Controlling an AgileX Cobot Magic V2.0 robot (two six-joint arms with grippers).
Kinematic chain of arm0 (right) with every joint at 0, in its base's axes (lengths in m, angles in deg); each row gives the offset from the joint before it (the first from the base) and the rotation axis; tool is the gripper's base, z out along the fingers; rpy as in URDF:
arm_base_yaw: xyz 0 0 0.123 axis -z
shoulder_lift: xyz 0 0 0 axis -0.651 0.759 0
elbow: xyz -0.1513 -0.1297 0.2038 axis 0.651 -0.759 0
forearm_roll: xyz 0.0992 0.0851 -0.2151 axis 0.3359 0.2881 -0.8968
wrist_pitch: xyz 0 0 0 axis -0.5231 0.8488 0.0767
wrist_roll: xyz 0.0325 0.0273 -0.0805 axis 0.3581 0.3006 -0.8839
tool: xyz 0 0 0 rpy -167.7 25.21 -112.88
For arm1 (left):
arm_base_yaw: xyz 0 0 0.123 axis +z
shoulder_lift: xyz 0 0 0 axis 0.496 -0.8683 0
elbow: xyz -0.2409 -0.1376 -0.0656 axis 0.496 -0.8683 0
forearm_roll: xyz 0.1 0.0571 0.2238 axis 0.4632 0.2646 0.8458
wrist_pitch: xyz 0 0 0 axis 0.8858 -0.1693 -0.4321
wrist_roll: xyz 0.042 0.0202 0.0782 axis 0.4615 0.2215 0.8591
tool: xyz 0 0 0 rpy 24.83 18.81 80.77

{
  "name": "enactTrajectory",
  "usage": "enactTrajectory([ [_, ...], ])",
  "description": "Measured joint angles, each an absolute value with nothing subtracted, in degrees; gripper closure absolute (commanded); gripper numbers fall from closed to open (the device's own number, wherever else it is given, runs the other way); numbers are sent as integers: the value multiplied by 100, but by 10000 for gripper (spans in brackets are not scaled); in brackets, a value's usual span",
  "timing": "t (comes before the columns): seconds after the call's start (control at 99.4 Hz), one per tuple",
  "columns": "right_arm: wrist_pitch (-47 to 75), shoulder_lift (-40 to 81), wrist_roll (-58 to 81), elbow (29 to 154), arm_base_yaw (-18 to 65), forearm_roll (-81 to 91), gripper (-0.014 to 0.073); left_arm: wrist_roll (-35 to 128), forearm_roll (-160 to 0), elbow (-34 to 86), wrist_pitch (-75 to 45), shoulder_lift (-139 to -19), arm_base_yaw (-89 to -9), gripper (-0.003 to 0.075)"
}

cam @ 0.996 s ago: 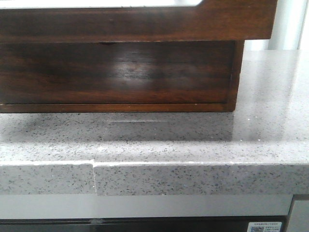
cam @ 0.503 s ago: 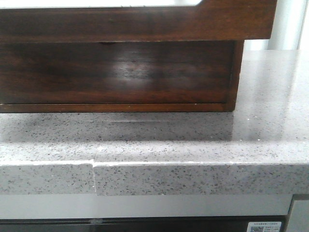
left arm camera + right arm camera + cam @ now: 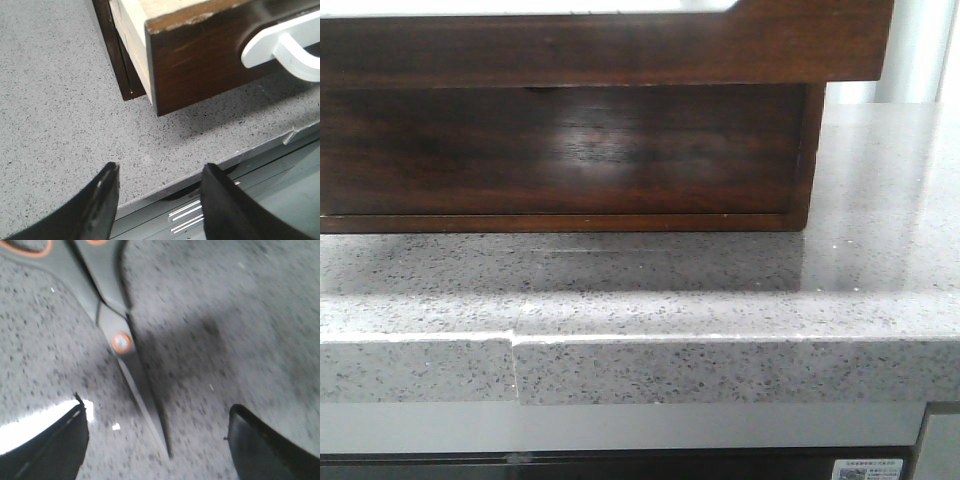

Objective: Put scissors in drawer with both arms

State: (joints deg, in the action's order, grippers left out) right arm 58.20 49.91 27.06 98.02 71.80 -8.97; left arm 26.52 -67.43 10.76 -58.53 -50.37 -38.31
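The scissors (image 3: 120, 335) lie flat on the table (image 3: 240, 305), blade tips between the right gripper (image 3: 160, 440)'s wide-open, empty jaws and handles pointing away, so the long axis runs straight out from that arm. The picture is blurred, so the gap above them is hard to judge. The left gripper (image 3: 160, 200), also open and empty, hangs before the pulled-out drawer (image 3: 200, 60).

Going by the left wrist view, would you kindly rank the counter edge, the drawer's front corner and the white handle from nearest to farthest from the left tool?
1. Counter edge, between the fingertips of the left tool.
2. Drawer corner, further out.
3. White handle, farthest, off to one side.
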Motion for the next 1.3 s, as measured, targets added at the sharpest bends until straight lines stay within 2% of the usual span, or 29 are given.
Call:
enactTrajectory([
  [0.121,6097,5499,2598,10295,7049,-887,99,2642,-6743,1076,-5815,-5037,-3831,373],
  [0.231,6291,5891,2513,10651,6898,-887,198,2642,-6743,1076,-5776,-5037,-3831,373],
  [0.352,6486,6264,2439,10994,6841,-868,268,2642,-6743,1076,-5763,-5037,-3831,373],
  [0.734,6642,6467,2343,11187,6841,-868,293,2631,-6743,1076,-5752,-5037,-3831,373],
  [0.985,6701,6467,2312,11200,6841,-868,527,2631,-6743,1076,-5752,-5037,-3831,373],
  [0.996,6701,6467,2301,11200,6841,-881,576,2631,-6743,1076,-5752,-5037,-3831,373],
  [1.297,6722,6421,2249,11205,6838,-881,594,2631,-6743,1076,-5752,-5037,-3831,373],
])
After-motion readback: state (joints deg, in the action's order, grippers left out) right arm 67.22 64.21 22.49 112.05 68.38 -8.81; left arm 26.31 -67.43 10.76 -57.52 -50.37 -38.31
